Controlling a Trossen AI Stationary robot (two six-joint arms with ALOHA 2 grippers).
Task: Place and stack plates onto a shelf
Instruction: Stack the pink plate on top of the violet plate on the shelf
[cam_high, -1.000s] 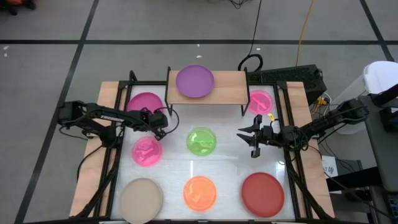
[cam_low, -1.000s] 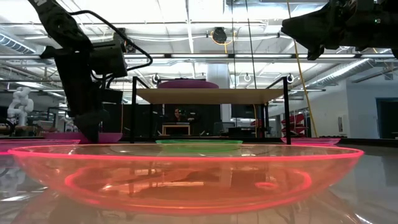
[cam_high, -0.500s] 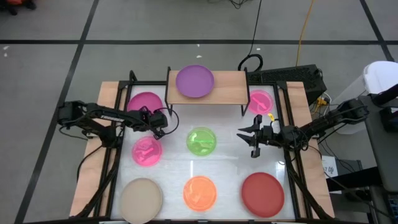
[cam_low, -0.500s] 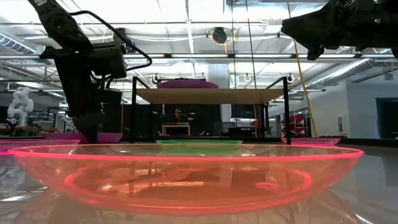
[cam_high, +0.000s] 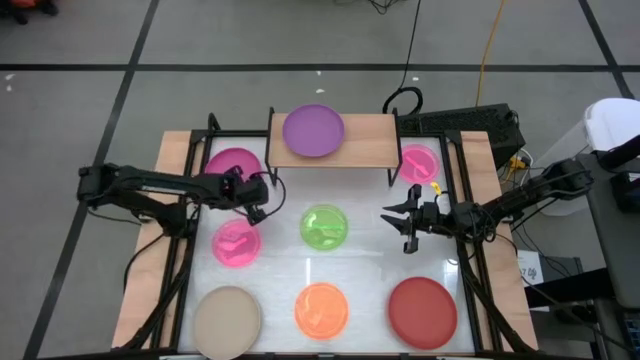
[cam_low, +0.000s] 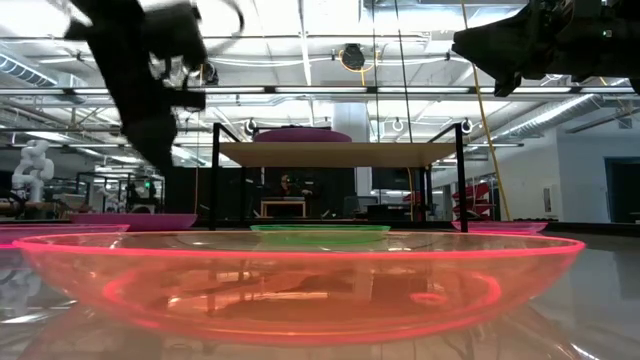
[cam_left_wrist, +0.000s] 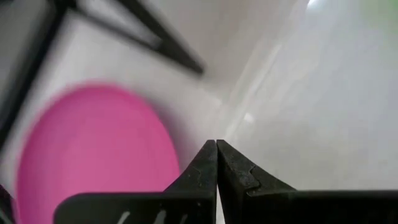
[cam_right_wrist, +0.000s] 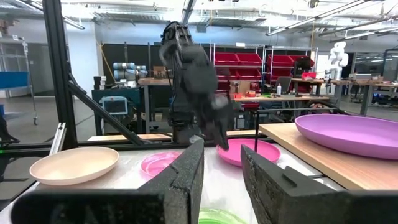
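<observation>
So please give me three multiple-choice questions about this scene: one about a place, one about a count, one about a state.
1. Where does the purple plate lie?
A. on the shelf
B. on the white table
C. on the red plate

2. How many plates lie on the table, off the shelf?
A. five
B. seven
C. nine

3. How is the left tool?
A. shut and empty
B. shut on the magenta plate
C. wide open

Answers: 1 A, the high view shows it on the wooden board. 2 B, seven are counted around the shelf. 3 A, the left wrist view shows the fingertips touching with nothing between.
</observation>
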